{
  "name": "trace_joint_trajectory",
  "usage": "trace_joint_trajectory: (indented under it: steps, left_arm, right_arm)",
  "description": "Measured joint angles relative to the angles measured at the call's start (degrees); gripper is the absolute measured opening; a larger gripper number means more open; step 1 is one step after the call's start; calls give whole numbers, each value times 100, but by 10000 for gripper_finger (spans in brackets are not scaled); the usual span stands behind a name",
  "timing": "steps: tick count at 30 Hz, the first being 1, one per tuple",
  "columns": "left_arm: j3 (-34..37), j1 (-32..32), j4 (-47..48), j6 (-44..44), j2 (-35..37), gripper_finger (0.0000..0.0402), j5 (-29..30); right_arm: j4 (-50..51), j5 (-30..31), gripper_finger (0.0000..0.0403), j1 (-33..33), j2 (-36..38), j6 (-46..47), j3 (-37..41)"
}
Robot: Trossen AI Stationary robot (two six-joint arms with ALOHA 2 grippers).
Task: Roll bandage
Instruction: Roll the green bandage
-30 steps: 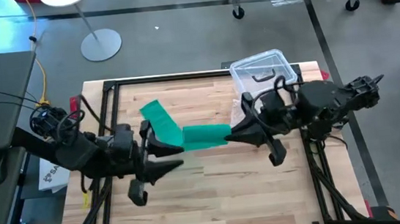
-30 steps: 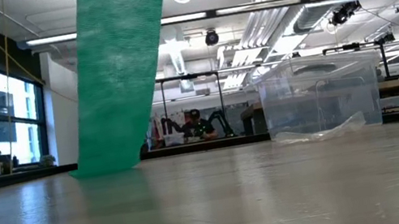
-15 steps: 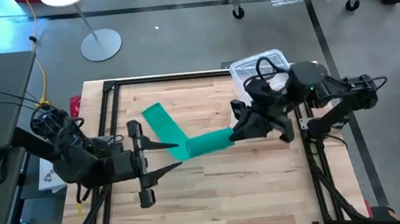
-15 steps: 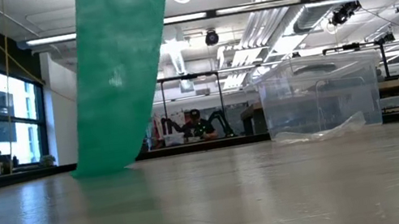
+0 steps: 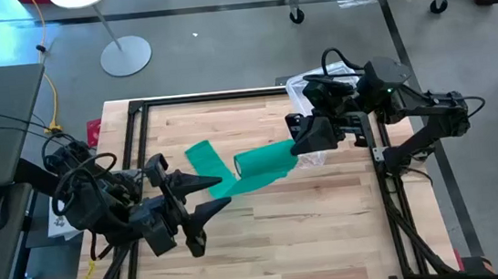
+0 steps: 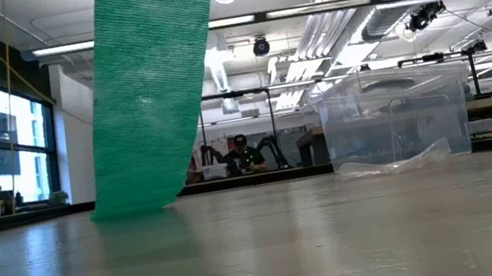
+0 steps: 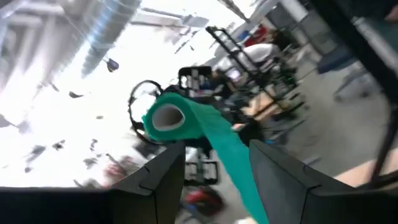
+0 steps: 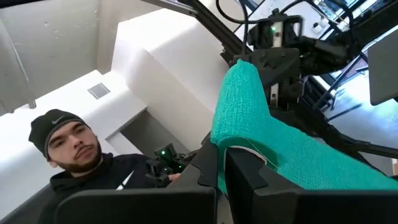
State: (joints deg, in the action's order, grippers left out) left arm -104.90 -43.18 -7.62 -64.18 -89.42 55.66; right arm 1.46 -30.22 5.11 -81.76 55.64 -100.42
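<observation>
Looking down from the high view, the bandage [image 5: 234,171] runs as a green strip from the right gripper [image 5: 297,146] down over the surface [image 5: 267,229] toward its middle, with its far end hanging down nearer the left gripper [image 5: 213,193]. The right gripper's jaws are closed on the rolled end of the bandage, held above the surface just beside the clear box [image 5: 297,87]. The left gripper hangs near the bandage's hanging end with its jaws open and nothing between them.

The right wrist view shows the roll [image 8: 239,99] itself, seated between that arm's two fingers [image 8: 205,171], with the strip trailing away from it; a person [image 8: 81,155] in a dark cap shows beyond the surface. The left wrist view catches the same roll [image 7: 165,117] end-on, its hollow core visible, framed between the left arm's own spread fingers [image 7: 158,174]. The low view shows what the others do not: the strip [image 6: 152,94] rises steeply off the surface, only its lower end touching, well apart from the box [image 6: 395,117] and the crinkled plastic bag [image 6: 392,162] in front of it.

From the bandage toward the near edge of the surface the wood lies bare. The box sits at the far corner on the right arm's side.
</observation>
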Motion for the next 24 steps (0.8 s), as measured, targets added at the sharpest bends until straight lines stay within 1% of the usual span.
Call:
trace_joint_trajectory:
  steps: [2, 5, 10, 14, 17, 24]
  left_arm:
    - [-163, 21, 34, -256, -86, 175, 97]
    - [-451, 85, 103, -313, -169, 175, 203]
    - [-806, 207, 826, -223, -198, 175, 62]
    - [-842, 321, 1431, 259, -218, 175, -112]
    - [-851, 387, 1580, 452, -219, 175, -126]
    - [-856, 481, 1453, 17, -364, 175, -115]
  right_arm:
    - [4, 58, 0, 0, -1, -6, 0]
    - [76, 209, 0, 2, 0, -12, 0]
    - [264, 315, 0, 15, -2, -37, 0]
    - [258, 313, 0, 17, -2, -52, 0]
    - [260, 313, 0, 17, -2, -59, 0]
    - [263, 275, 0, 26, 0, -65, 0]
